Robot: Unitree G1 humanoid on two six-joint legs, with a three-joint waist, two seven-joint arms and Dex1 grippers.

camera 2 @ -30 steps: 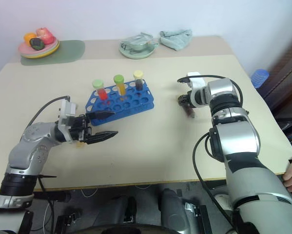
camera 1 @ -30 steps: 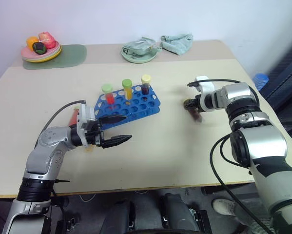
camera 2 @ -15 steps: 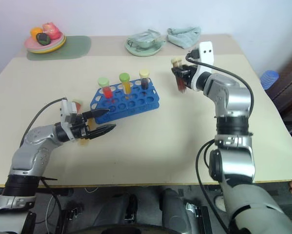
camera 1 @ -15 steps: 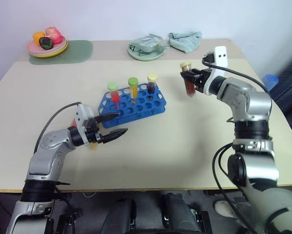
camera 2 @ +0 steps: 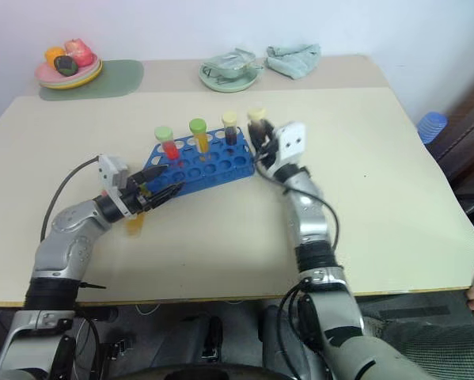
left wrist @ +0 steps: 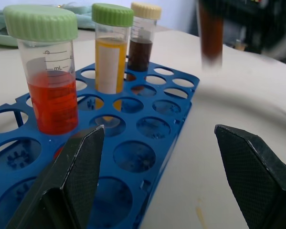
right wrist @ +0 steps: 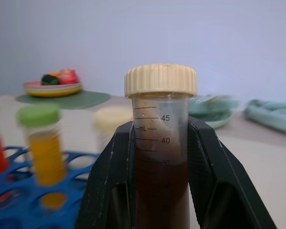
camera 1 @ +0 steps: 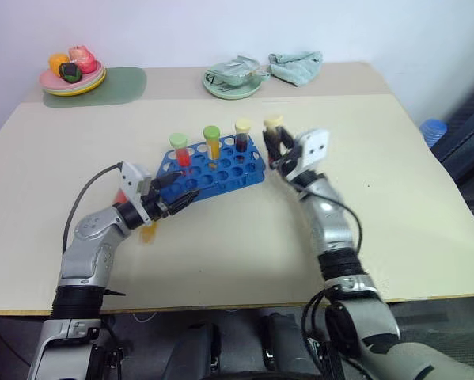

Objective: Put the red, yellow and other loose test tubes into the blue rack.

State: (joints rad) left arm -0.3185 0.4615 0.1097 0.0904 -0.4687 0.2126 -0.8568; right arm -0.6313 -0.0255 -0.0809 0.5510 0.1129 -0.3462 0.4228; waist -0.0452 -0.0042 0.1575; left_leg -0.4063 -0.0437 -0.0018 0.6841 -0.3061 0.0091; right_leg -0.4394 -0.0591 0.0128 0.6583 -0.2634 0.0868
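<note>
Three capped tubes stand in your blue rack (camera 1: 213, 169): red (camera 1: 179, 150), yellow (camera 1: 212, 142), dark brown (camera 1: 242, 136). Your right gripper (camera 1: 280, 150) is clamped on a cream-capped brown tube (right wrist: 160, 157), upright, just beside the rack's far-right end. Left gripper (camera 1: 178, 193) hangs at the rack's near edge, fingers (left wrist: 76, 171) spread, nothing between them.

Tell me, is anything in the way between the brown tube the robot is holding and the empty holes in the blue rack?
Nothing visible blocks it. The right end effector holds the brown tube upright just beside the blue rack. Three tubes stand in the back row, but the holes in front of them look empty.
</note>
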